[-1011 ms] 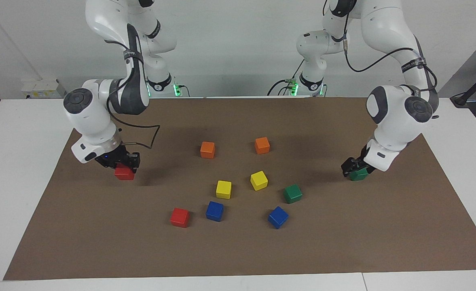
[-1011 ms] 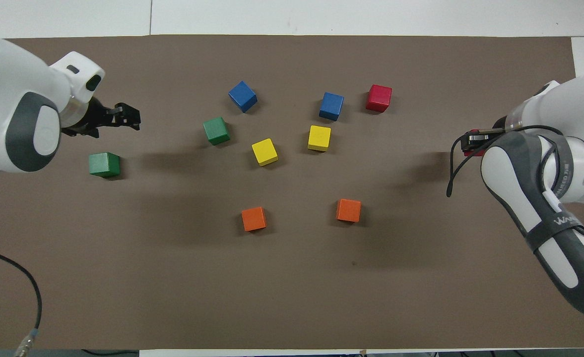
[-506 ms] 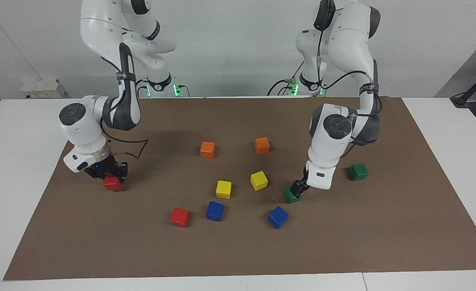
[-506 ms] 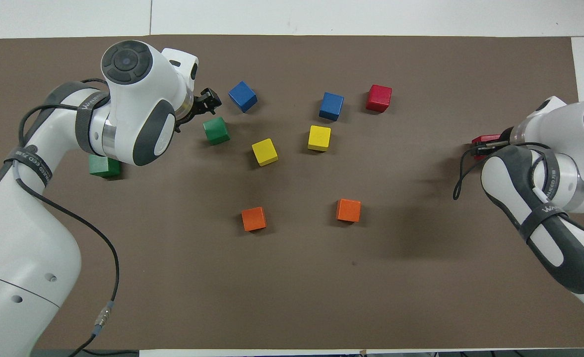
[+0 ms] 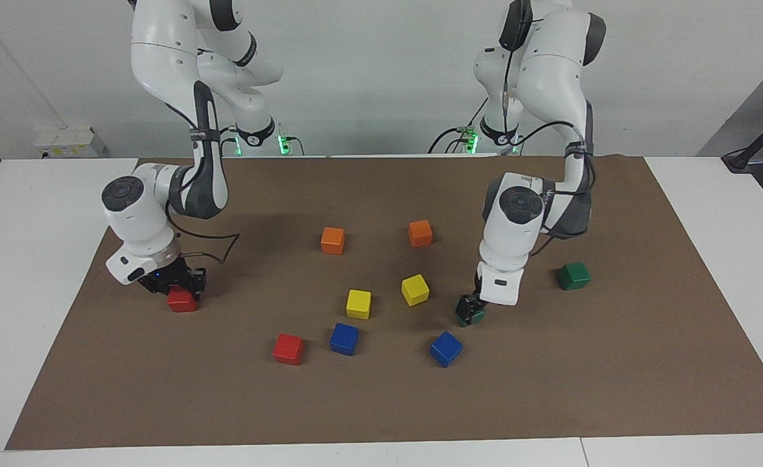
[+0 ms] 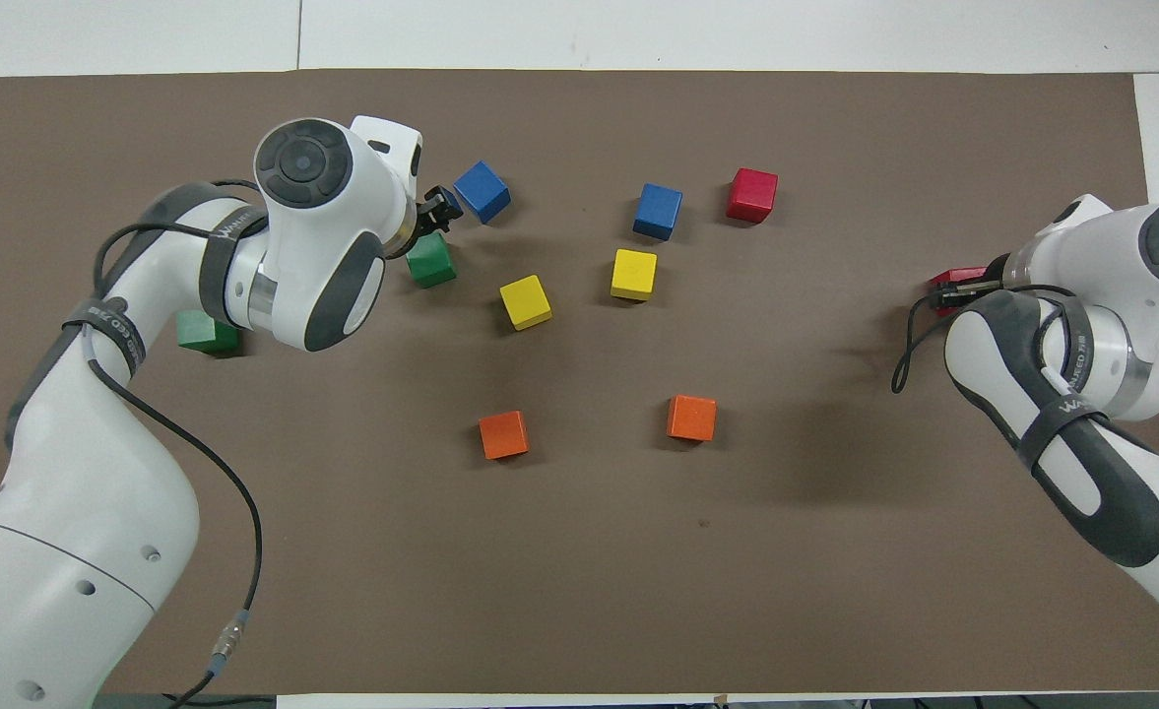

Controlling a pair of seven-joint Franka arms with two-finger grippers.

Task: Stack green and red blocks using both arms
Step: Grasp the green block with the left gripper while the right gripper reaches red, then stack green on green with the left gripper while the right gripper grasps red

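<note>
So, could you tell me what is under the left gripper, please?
A green block on the mat sits under the left gripper; its fingers and wrist cover much of it.

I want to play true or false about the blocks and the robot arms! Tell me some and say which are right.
1. The left gripper is at a green block. True.
2. A green block already sits on a red one. False: no block is stacked; the other green block sits alone on the mat.
3. The right gripper is at a red block. True.
4. There are three orange blocks. False: only two, and.
5. The second red block sits beside a blue block. True.
</note>
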